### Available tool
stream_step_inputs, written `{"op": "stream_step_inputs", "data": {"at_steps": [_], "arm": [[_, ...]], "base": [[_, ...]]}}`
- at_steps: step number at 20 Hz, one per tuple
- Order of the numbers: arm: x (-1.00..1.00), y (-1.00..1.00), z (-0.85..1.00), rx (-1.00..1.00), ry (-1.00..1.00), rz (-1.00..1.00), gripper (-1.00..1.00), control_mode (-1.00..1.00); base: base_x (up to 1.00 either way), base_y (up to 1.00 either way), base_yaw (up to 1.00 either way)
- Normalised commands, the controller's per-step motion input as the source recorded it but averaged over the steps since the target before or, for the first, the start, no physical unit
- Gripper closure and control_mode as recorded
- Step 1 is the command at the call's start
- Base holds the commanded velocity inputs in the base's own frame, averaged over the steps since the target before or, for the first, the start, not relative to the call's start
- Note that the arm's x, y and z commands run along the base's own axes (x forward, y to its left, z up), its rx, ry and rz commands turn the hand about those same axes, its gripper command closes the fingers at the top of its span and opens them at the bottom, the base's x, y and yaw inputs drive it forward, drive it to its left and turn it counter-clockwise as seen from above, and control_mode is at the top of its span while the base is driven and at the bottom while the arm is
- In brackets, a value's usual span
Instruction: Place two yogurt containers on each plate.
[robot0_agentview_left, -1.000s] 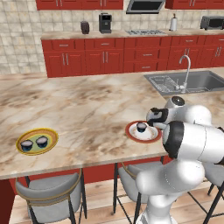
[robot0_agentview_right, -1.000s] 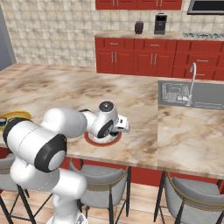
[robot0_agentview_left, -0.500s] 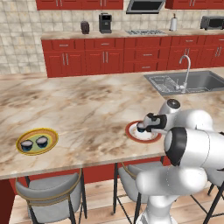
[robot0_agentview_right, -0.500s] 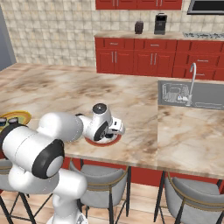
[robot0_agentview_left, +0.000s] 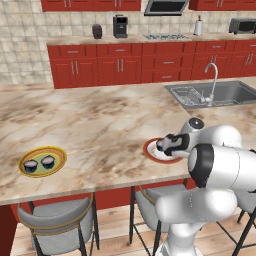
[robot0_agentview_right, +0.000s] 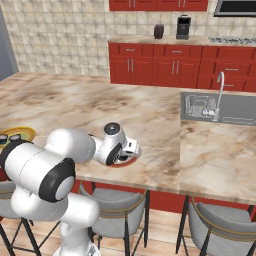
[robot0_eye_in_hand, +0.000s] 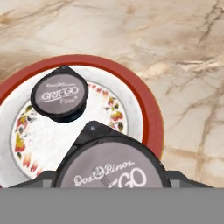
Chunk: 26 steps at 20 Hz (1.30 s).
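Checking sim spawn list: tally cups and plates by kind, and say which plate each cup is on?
Cups: 4. Two on the yellow plate, at and; two over the red plate, at and.
Plates: 2.
Total: 6.

Hand view: near cup is cut off at the bottom; pincer fingertips are visible at both sides of it, so it is gripped. Red plate is half covered by the arm in both base views.
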Motion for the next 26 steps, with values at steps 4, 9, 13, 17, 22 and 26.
{"op": "stream_step_inputs", "data": {"at_steps": [4, 9, 13, 17, 22, 26], "arm": [[0.00, 0.08, -0.09, 0.00, -0.02, 0.00, 1.00, -1.00], [0.00, 0.04, -0.11, 0.00, -0.01, 0.00, 1.00, -1.00], [0.00, 0.01, -0.10, 0.00, -0.01, 0.00, 1.00, -1.00], [0.00, 0.01, -0.01, 0.00, 0.00, 0.00, 1.00, -1.00], [0.00, 0.00, 0.00, 0.00, 0.00, 0.00, -1.00, -1.00], [0.00, 0.00, 0.00, 0.00, 0.00, 0.00, -1.00, -1.00]], "base": [[0.00, 0.00, 0.00], [0.00, 0.00, 0.00], [0.00, 0.00, 0.00], [0.00, 0.00, 0.00], [0.00, 0.00, 0.00], [0.00, 0.00, 0.00]]}}
